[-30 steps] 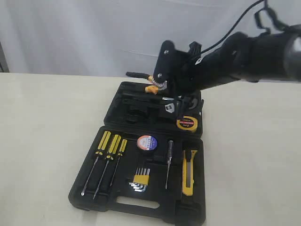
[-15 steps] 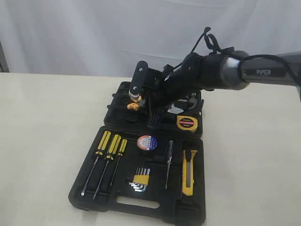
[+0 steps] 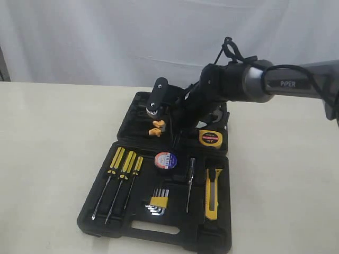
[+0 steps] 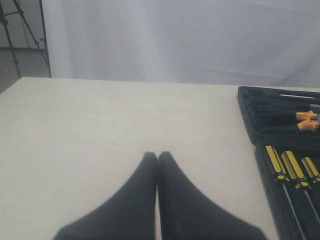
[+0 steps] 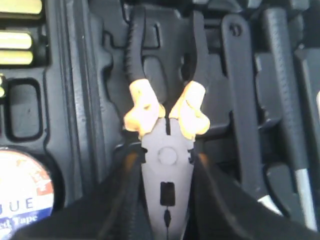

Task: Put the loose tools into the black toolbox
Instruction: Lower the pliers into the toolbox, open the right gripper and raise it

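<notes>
Pliers with orange-and-black handles [image 5: 167, 155] are the tool in hand, held a little left of centre in the exterior view, over the upper half of the open black plastic toolbox [image 3: 159, 233]. The right gripper [image 5: 166, 192] has its jaws closed narrowly on the grey metal head. The handles point away from it over a moulded recess, and I cannot tell whether they rest in it or hang just above.

To finish well, I would keep the handles in line with the two grooves of the recess, lower straight down until the head beds in, and only then let go. Tilting would likely catch an orange collar on the ridge between the grooves.

The remaining loose tools look stowed. The yellow round tape measure [image 3: 210, 138] sits just right of the gripper. The black tape roll with white-red-blue label [image 3: 166, 160] lies just below the gripper in the frame. The yellow utility knife [image 3: 213, 193] lies at lower right of the case.

Room is tight on the right, where the arm passes close over the tape measure, so a straight lift looks safest. The three yellow-and-black-handled screwdrivers [image 3: 119, 174] at lower left are well apart from the work. The left gripper [image 4: 157, 156] hangs over the bare cream tabletop [image 4: 100, 115], jaws pressed together with nothing between them, left of the case edge and clear of it.
</notes>
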Controlling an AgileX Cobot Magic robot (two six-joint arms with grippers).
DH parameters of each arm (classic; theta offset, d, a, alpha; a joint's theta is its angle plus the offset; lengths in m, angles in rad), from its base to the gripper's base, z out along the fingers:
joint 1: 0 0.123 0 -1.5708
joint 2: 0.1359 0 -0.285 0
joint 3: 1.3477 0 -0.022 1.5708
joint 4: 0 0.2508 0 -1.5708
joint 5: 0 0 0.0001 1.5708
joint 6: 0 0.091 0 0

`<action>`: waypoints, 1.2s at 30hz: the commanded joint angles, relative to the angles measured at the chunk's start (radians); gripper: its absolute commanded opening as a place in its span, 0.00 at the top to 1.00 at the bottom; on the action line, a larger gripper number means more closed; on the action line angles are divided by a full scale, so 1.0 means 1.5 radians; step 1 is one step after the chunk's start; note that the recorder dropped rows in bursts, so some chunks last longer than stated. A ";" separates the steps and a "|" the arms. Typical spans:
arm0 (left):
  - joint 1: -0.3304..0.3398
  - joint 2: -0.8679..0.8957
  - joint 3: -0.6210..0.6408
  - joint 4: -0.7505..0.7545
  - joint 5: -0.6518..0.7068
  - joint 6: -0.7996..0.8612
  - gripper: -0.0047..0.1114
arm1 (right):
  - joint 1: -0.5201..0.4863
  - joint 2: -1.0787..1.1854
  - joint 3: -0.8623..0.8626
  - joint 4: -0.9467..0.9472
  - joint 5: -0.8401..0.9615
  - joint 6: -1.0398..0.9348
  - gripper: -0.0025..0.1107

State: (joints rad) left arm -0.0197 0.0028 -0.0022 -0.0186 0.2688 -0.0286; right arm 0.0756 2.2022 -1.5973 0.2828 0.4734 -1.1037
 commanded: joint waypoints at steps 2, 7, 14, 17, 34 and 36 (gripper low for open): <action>-0.001 -0.002 0.001 -0.002 0.001 -0.001 0.96 | -0.002 0.010 -0.006 -0.016 0.009 0.041 0.98; -0.001 -0.002 0.001 -0.002 0.001 -0.001 0.96 | -0.002 0.010 -0.012 -0.033 0.028 0.065 0.78; -0.001 -0.002 0.001 -0.002 0.001 -0.001 0.96 | -0.002 0.004 -0.012 -0.068 0.039 0.103 0.37; -0.001 -0.002 0.001 -0.002 0.001 -0.001 0.96 | -0.002 -0.007 -0.012 -0.068 0.036 0.117 0.36; -0.001 -0.002 0.001 -0.002 0.001 0.001 0.96 | 0.006 -0.008 -0.025 0.040 -0.024 0.091 0.98; -0.001 -0.002 0.001 -0.002 0.001 0.001 0.96 | 0.006 0.011 -0.036 0.045 -0.023 0.091 0.98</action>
State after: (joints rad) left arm -0.0197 0.0028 -0.0022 -0.0186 0.2688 -0.0286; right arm 0.0802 2.1823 -1.6300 0.3242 0.4498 -0.9453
